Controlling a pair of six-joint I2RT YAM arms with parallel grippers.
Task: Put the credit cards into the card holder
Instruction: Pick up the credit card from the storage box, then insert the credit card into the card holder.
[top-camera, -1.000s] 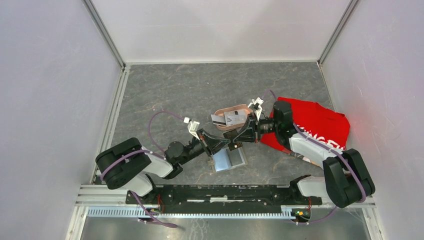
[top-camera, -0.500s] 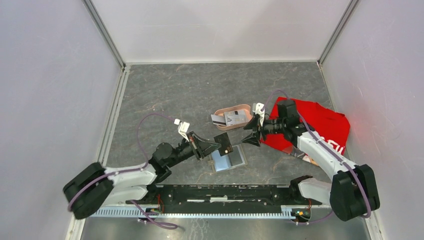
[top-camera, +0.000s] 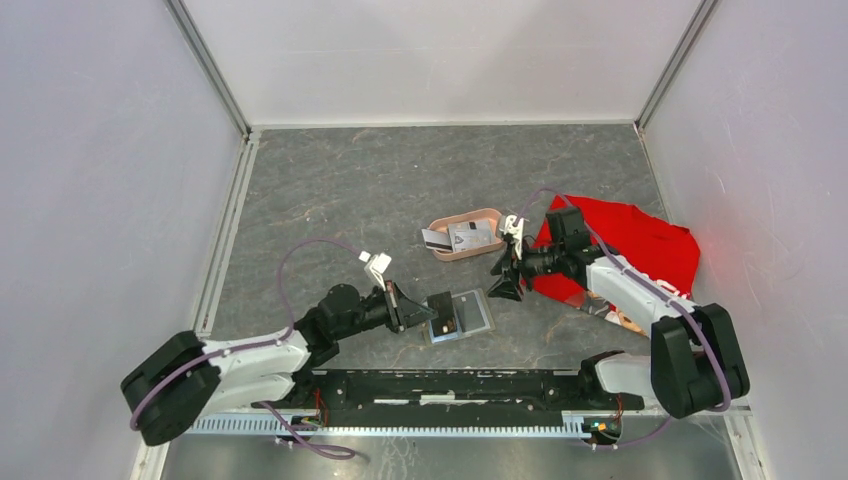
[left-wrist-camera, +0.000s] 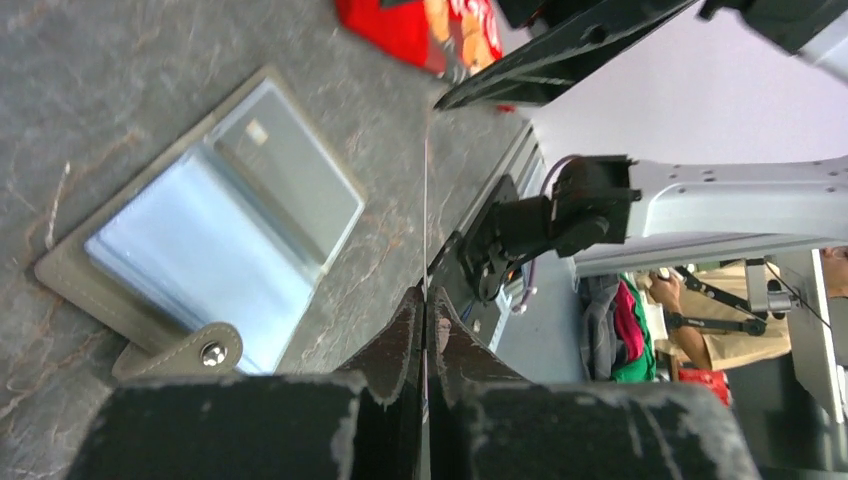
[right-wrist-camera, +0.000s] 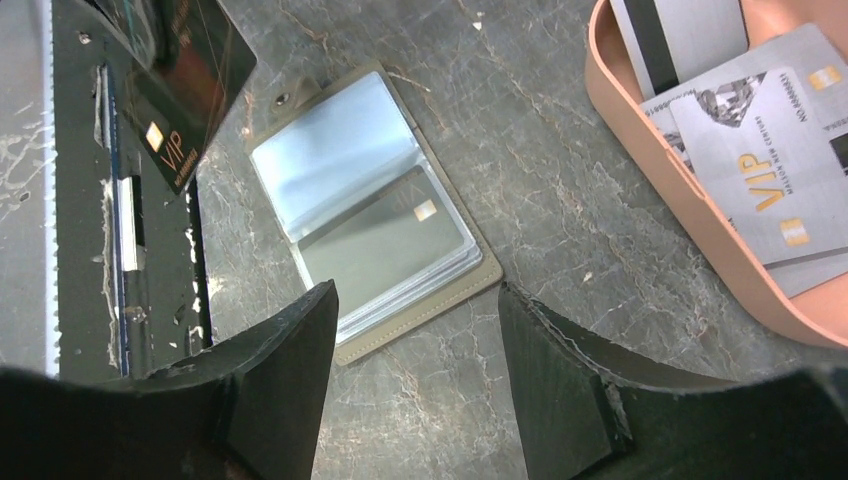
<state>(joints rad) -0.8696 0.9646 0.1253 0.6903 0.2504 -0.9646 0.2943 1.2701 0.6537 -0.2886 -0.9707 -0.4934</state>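
Card holder (top-camera: 461, 316) lies open and flat on the bench (top-camera: 350, 190) near your arm bases, with one grey card (right-wrist-camera: 385, 250) in a pocket panel. Your left end effector (left-wrist-camera: 425, 300) is clamped on a dark card (right-wrist-camera: 185, 95) marked VIP, held over the holder's left panel, though whether card and panel touch cannot be told. Your right end effector (right-wrist-camera: 415, 295) hangs just beyond the holder with its fingers spread apart, and other credit cards (right-wrist-camera: 760, 160) lie in the pink tray (right-wrist-camera: 640, 150).

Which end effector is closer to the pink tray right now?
Right. The right end effector hangs open just off the pink tray's near right corner. The left end effector, clamping a dark card, is farther back at the card holder's left edge.
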